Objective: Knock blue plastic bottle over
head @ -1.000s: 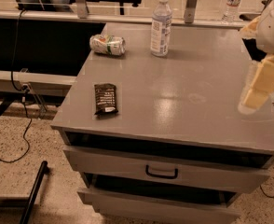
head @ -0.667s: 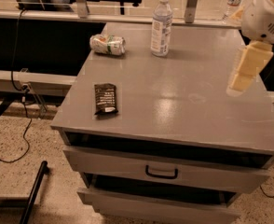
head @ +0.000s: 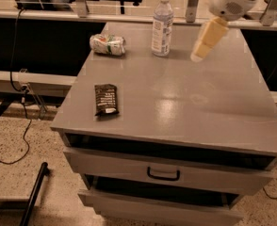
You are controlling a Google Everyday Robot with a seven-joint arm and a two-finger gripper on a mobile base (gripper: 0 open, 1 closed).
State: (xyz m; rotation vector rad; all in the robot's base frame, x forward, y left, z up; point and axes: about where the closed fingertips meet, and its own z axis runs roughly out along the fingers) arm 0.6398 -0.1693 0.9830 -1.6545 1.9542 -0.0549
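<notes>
The blue plastic bottle (head: 162,24) stands upright near the back edge of the grey cabinet top (head: 185,93), white cap on top. My gripper (head: 197,55) hangs from the arm at the upper right. It hovers above the cabinet top, a short way to the right of the bottle and apart from it. It holds nothing that I can see.
A crushed green-white can (head: 108,44) lies on its side at the back left. A dark snack packet (head: 106,99) lies near the front left edge. Two drawers with a handle (head: 163,174) are below. A rail (head: 129,18) runs behind the cabinet.
My gripper has moved left and toward the back of the cabinet, closing most of the gap to the bottle. The bottle, can and packet have not moved.
</notes>
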